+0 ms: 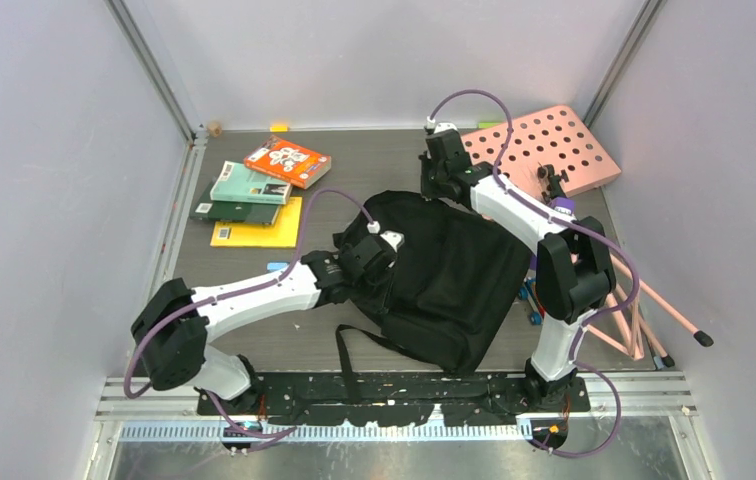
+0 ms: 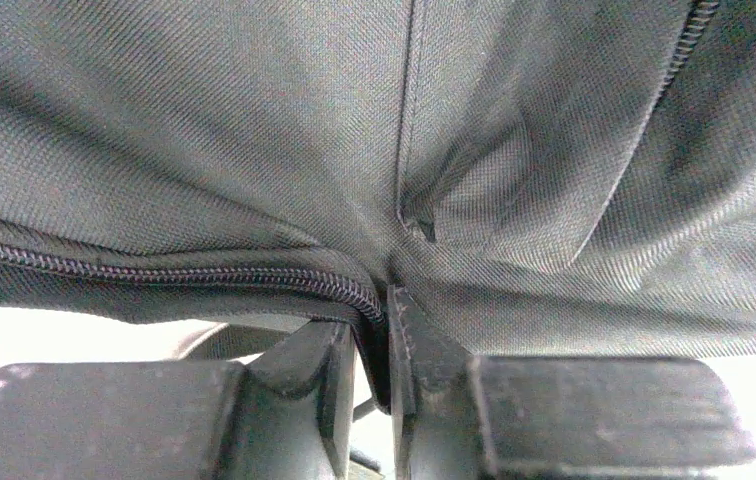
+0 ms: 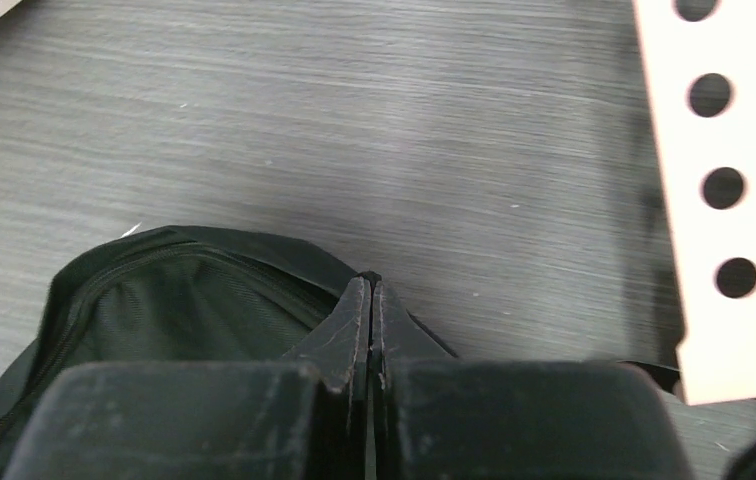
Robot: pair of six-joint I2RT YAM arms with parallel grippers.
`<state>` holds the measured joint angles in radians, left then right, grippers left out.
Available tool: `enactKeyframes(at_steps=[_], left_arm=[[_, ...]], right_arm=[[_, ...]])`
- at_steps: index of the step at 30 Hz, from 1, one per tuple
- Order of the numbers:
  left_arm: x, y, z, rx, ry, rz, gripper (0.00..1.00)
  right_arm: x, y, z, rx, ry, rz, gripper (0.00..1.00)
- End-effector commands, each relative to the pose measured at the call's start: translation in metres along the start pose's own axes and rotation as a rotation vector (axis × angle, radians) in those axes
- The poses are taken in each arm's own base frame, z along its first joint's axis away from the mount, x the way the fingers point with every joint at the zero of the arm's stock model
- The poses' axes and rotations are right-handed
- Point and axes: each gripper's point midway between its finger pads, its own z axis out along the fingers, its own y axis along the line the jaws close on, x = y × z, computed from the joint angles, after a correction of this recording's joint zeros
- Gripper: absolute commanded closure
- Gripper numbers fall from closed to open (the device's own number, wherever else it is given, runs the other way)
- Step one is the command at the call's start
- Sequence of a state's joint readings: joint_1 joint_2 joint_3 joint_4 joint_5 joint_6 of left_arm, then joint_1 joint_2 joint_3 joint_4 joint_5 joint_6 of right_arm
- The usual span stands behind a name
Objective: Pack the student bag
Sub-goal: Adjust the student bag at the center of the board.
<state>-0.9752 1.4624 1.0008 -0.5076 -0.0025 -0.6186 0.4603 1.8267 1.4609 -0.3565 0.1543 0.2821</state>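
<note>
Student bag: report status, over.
Left gripper pinching student bag at zipper. Right gripper shut at its far rim. Books outside it, far left.

I see a pink board with round holes (image 1: 544, 150) tilted at the back of the grey table (image 1: 374, 160). Well left of that board lie an orange book (image 1: 287, 162), a teal book (image 1: 250, 186) and a yellow book (image 1: 259, 228). Nearer me than the board, pink rods (image 1: 644, 320) cross each other.
</note>
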Motion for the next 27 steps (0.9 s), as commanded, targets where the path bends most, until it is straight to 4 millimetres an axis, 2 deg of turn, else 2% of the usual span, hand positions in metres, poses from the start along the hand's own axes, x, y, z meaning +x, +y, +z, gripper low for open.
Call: enactKeyframes(at_steps=[1, 3, 4, 6, 9, 11, 14, 17, 20, 25, 27], left_arm=[[-0.015, -0.007, -0.031, -0.011, -0.097, -0.067, 0.74], [-0.019, 0.005, -0.045, -0.069, -0.13, -0.066, 0.58], [-0.019, 0.012, -0.055, -0.099, -0.135, -0.055, 0.47], [-0.028, 0.018, -0.075, -0.133, -0.167, -0.027, 0.31], [-0.045, 0.025, -0.107, -0.177, -0.202, 0.043, 0.14], [-0.06, 0.035, -0.125, -0.215, -0.233, 0.075, 0.08], [-0.077, 0.064, -0.132, -0.227, -0.238, 0.048, 0.05], [-0.093, 0.087, -0.123, -0.175, -0.261, -0.034, 0.08], [-0.1, 0.097, -0.102, -0.101, -0.266, -0.098, 0.13], [-0.095, 0.108, -0.061, -0.018, -0.183, -0.208, 0.23], [-0.095, 0.111, -0.051, -0.007, -0.166, -0.225, 0.27]], right_arm=[[-0.034, 0.045, -0.009, -0.127, -0.113, -0.025, 1.0], [-0.032, 0.047, -0.009, -0.13, -0.113, -0.015, 1.0], [-0.032, 0.048, -0.009, -0.129, -0.115, -0.007, 1.0], [-0.029, 0.049, -0.01, -0.133, -0.114, 0.001, 0.99], [-0.023, 0.05, -0.012, -0.134, -0.108, 0.001, 0.99], [-0.02, 0.05, -0.013, -0.131, -0.105, 0.004, 1.0], [-0.017, 0.05, -0.014, -0.131, -0.101, 0.007, 1.0], [-0.017, 0.051, -0.017, -0.126, -0.103, 0.008, 1.0], [-0.017, 0.051, -0.019, -0.119, -0.108, 0.005, 1.0], [-0.018, 0.053, -0.022, -0.106, -0.106, -0.006, 1.0], [-0.017, 0.053, -0.023, -0.104, -0.105, -0.009, 1.0]])
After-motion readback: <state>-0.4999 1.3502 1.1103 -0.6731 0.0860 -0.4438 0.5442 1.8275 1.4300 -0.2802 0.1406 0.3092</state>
